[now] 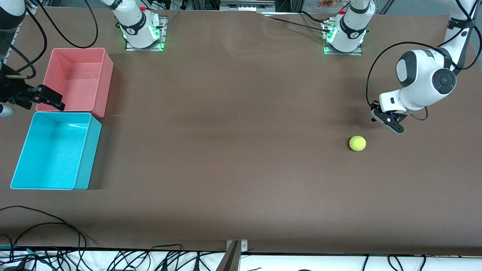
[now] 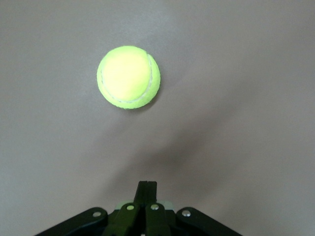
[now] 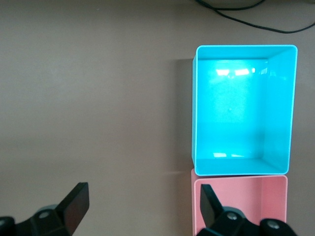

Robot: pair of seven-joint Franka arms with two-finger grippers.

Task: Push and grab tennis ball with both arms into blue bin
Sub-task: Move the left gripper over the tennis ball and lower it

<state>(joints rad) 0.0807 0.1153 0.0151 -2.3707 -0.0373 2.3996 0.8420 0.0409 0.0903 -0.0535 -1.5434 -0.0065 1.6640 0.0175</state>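
The yellow-green tennis ball (image 1: 357, 143) (image 2: 128, 76) rests on the brown table toward the left arm's end. My left gripper (image 1: 394, 127) (image 2: 148, 184) hangs low over the table a short way from the ball, on the side toward the left arm's end. It is shut, with nothing between its fingers, and a gap separates it from the ball. The blue bin (image 1: 89, 154) (image 3: 195, 108) stands at the right arm's end, with nothing in it. My right gripper (image 1: 52, 98) (image 3: 142, 204) is open and holds nothing, over the pink bin's rim just above the blue bin's corner.
A pink bin (image 1: 108, 81) (image 3: 236, 180), holding nothing, touches the blue bin and stands farther from the front camera. A wide stretch of bare brown table lies between the ball and the bins. Cables trail along the table's near edge.
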